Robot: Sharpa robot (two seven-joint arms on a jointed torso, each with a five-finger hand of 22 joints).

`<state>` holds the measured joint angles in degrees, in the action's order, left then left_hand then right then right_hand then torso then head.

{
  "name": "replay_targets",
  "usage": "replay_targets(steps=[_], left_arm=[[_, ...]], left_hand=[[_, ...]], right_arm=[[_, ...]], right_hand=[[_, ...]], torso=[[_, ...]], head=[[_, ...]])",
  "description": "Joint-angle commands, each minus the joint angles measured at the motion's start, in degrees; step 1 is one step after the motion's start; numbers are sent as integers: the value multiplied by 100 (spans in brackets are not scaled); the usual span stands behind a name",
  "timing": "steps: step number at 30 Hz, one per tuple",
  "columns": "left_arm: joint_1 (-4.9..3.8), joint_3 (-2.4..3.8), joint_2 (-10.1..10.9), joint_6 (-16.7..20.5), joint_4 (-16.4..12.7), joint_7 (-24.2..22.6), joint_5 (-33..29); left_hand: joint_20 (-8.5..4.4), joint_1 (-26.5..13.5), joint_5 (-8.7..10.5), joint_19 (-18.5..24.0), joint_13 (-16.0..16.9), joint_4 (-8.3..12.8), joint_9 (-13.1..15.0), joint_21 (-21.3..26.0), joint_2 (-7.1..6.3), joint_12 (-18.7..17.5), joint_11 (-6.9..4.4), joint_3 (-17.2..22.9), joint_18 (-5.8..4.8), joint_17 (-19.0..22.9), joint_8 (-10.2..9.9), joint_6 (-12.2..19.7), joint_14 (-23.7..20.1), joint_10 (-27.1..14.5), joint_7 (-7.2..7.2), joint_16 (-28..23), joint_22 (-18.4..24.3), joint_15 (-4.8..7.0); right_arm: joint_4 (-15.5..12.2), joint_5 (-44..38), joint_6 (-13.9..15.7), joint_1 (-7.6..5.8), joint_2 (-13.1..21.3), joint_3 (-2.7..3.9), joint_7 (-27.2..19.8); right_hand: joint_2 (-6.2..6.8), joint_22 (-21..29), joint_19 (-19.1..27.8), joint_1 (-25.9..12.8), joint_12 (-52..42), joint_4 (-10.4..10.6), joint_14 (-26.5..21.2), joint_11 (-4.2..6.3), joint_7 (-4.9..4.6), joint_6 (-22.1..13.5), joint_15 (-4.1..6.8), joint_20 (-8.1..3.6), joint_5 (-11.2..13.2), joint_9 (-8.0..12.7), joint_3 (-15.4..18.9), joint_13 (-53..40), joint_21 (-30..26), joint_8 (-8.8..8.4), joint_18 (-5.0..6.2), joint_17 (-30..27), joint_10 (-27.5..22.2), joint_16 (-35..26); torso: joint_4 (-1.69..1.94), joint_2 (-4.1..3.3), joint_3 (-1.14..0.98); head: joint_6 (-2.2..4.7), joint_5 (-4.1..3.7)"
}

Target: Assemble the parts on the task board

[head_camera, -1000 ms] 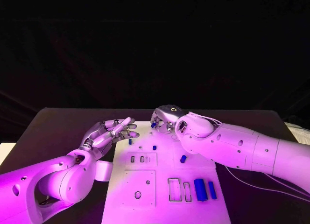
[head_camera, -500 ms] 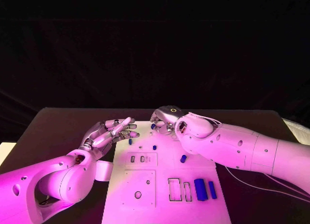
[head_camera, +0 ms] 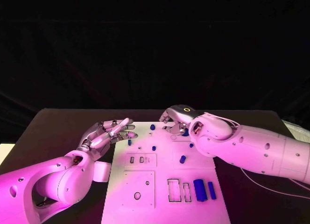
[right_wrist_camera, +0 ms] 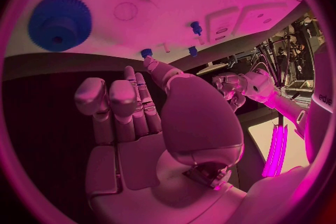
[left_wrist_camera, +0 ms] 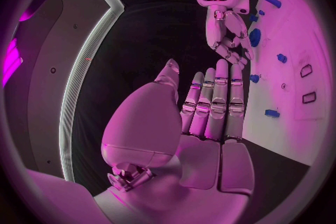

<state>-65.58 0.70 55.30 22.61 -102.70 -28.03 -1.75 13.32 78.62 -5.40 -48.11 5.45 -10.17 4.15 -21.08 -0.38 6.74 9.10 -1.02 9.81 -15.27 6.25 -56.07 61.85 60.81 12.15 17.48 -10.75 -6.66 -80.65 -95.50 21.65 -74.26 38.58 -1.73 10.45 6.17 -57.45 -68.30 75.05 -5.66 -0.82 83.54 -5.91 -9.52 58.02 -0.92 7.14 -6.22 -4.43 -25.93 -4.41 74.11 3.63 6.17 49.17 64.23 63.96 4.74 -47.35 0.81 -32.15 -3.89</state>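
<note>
The white task board (head_camera: 163,170) lies mid-table. My right hand (head_camera: 175,122) hovers over its far right part, fingers apart and holding nothing; in the right wrist view the hand (right_wrist_camera: 133,112) is empty too. A blue gear (right_wrist_camera: 59,22) lies on the board partly hidden beneath that hand (left_wrist_camera: 227,39). A small blue peg (head_camera: 152,126) stands free at the far edge. My left hand (head_camera: 108,133) is held flat and open at the board's left edge, its fingers (left_wrist_camera: 213,101) straight.
Small blue pegs (head_camera: 129,142) (head_camera: 155,147) (head_camera: 183,159) dot the board's middle. Two blue bars (head_camera: 200,190) (head_camera: 211,190) stand beside empty rectangular slots (head_camera: 175,190) near the front. Black table (head_camera: 60,126) surrounds the board.
My right hand has shifted to the right, away from the blue peg at the far edge, which now stands uncovered. The left hand has barely moved.
</note>
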Motion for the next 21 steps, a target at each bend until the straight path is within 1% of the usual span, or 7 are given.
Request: replay_targets(steps=[1, 7, 10, 11, 12, 15, 21], left_arm=[[-7, 5, 14, -112, -19, -35, -5], [-7, 4, 27, -124, -11, -29, -5], [-7, 4, 18, -137, 1, -25, -5], [-7, 4, 15, -142, 4, -22, -5], [-7, 4, 12, -147, 6, -20, -5], [-7, 3, 9, -157, 10, -15, -5], [-5, 2, 5, -175, 9, -10, -5]], left_hand=[[-4, -3, 17, 51, 2, 21, -5, -18, 42, -40, 24, -15, 58, -10, -20, -1, -22, -30, 22, -21, -3, -3], [-3, -1, 17, 53, 2, 25, -6, -17, 44, -44, 25, -19, 58, -13, -24, 1, -24, -33, 23, -22, -2, -4], [-1, 8, 16, 57, 2, 35, -5, -17, 55, -49, 25, -20, 59, -17, -27, 1, -28, -34, 19, -24, -2, -5], [-1, 9, 16, 57, 2, 36, -5, -17, 56, -49, 25, -20, 59, -18, -27, 0, -28, -34, 18, -24, -2, -5], [0, 16, 15, 59, 2, 42, -5, -17, 63, -51, 23, -19, 59, -20, -28, -2, -31, -34, 16, -26, -2, -5], [0, 16, 15, 59, 2, 42, -5, -17, 64, -52, 23, -19, 59, -20, -28, -2, -31, -34, 16, -26, -2, -5], [1, 25, 13, 61, 3, 50, -4, -17, 74, -54, 22, -19, 60, -24, -29, -5, -34, -32, 13, -27, -2, -5]], right_arm=[[-300, 442, -69, -79, 290, 30, 180], [-691, 832, -486, -209, 921, 63, 469], [-718, 948, -736, -234, 1061, 68, 657], [-716, 963, -814, -238, 1081, 69, 717], [-712, 974, -878, -239, 1093, 68, 770], [-670, 1015, -981, -231, 1084, 66, 899], [-506, 1191, -972, -191, 995, 56, 1117]], right_hand=[[133, -189, -161, -29, -208, 51, 88, 84, -1, -71, 53, -27, -91, 17, 75, -96, 113, -19, 22, 218, 469, 176], [466, -972, -722, -162, -1270, 180, 320, 349, 174, -261, 277, -245, -383, 35, 720, -874, 544, 4, -138, 1348, 1725, 1007], [384, -1567, -1102, -152, -3870, 362, 425, 368, 179, -343, 290, -264, -603, 25, 1264, -3589, 856, 12, -262, 2320, 1761, 1673], [332, -1751, -1197, 4, -4954, 404, 423, 385, 219, -384, 163, -260, -721, 14, 1532, -4744, 956, 21, -287, 2557, 1531, 1848], [229, -1826, -1239, -161, -5256, 555, 429, 304, 143, -393, 218, -239, -666, 13, 1598, -5073, 989, 16, -305, 2642, 1565, 1894], [98, -1959, -1291, -33, -6073, 717, 435, 247, 92, -412, 162, -160, -678, -6, 1898, -5993, 1058, 17, -330, 2839, 1443, 2025], [-1, -2062, -1346, 97, -6564, 761, 455, 219, 66, -422, 141, -134, -754, -15, 1993, -6559, 1107, 15, -349, 2997, 1568, 2114]], torso=[[-44, 12, -4], [-106, 50, -14], [-124, 58, -23], [-126, 61, -26], [-128, 62, -31], [-135, 59, -43], [-124, 57, -37]], head=[[18, 6], [31, 8], [32, 21], [31, 23], [31, 26], [26, 31], [18, 29]])
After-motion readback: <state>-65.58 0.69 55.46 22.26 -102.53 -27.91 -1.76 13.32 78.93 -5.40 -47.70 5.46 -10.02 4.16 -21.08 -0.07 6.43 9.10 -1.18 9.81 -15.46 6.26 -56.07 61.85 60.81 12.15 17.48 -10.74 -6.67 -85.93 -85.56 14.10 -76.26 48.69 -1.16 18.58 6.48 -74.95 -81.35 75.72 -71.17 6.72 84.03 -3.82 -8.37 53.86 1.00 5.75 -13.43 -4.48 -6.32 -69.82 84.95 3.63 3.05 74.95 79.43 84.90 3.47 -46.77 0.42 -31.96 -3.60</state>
